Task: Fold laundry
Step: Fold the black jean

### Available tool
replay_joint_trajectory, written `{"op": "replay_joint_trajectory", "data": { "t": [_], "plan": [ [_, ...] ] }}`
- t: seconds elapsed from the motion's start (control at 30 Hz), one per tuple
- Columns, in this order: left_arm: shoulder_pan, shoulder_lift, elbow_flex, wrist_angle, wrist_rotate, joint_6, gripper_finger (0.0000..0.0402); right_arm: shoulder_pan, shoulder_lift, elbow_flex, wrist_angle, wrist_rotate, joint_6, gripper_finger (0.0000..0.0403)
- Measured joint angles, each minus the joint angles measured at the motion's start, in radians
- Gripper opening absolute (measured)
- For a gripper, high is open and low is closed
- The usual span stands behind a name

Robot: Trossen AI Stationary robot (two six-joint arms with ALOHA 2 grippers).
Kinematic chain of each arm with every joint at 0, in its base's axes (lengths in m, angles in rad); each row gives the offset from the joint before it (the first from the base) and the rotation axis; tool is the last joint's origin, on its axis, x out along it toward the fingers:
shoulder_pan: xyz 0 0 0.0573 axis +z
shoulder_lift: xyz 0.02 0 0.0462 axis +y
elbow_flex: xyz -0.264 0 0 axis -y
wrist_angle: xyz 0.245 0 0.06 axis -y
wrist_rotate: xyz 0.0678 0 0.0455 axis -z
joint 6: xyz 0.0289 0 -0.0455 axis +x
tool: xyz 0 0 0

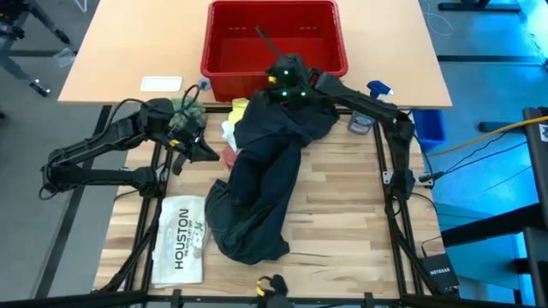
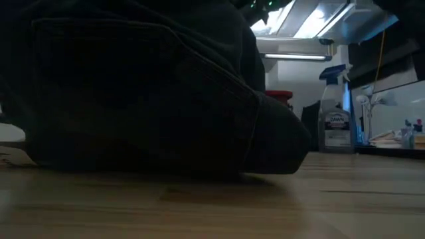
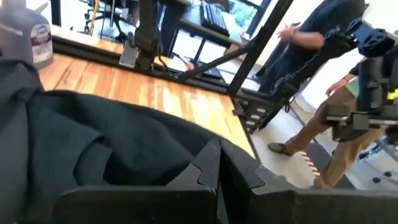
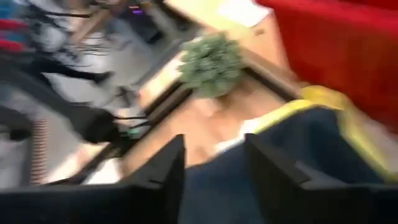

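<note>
You have the red basket (image 1: 274, 38) as your landmark: the dark trousers (image 1: 261, 184) sprawl from just in front of it down toward the near edge of the table (image 1: 342, 214), heaped over most of the other laundry. A yellow shirt (image 1: 240, 106) peeks out at the basket's front left corner, with a white cloth (image 1: 229, 133) and a pink cloth (image 1: 229, 155) showing just below it beside the trousers. Your right gripper (image 1: 287, 81) hangs at the basket's front wall over the top of the trousers, its fingers (image 4: 168, 165) parted and grasping nothing. Your left gripper (image 1: 204, 152), clenched and empty, sits left of the pile, near a small green plant (image 1: 187, 107). A flat white item reading "HOUSTON" (image 1: 181, 239) lies far front-left of the basket. A spray bottle (image 2: 335, 116) labelled "DAWN" stands right of the basket. In the low view the trousers block the left and middle. A person (image 3: 323, 93) stands beyond the table.
</note>
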Motion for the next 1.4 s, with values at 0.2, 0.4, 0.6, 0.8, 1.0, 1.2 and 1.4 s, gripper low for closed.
{"op": "replay_joint_trajectory", "data": {
  "t": [0.2,0.4,0.6,0.8,1.0,1.2,1.4],
  "plan": [
    [0.000,0.000,0.000,-0.058,-0.011,0.031,0.0000,-0.029,-0.013,0.002,0.222,-0.204,0.147,0.0246],
    [-0.091,-0.019,0.000,-0.281,-0.193,0.074,0.0000,0.086,-0.161,0.002,-0.287,-0.066,-0.119,0.0234],
    [-0.336,-0.040,0.000,-0.274,-0.467,-0.108,0.0000,0.268,-0.295,-0.065,-0.538,0.080,-0.257,0.0197],
    [-0.666,0.049,0.000,-0.146,-0.736,-0.380,0.0000,0.377,-0.507,-0.376,-0.424,0.154,-0.252,0.0182],
    [-0.863,0.221,0.000,-0.142,-0.915,-0.596,0.0000,0.470,-0.599,-0.640,-0.149,0.073,-0.247,0.0183],
    [-0.950,0.270,0.014,-0.052,-0.959,-0.725,0.0000,0.577,-0.543,-0.701,-0.026,0.069,-0.329,0.0183],
    [-1.027,0.226,0.018,0.018,-1.035,-0.686,0.0000,0.663,-0.484,-0.701,0.184,0.163,-0.381,0.0184]
  ]
}}
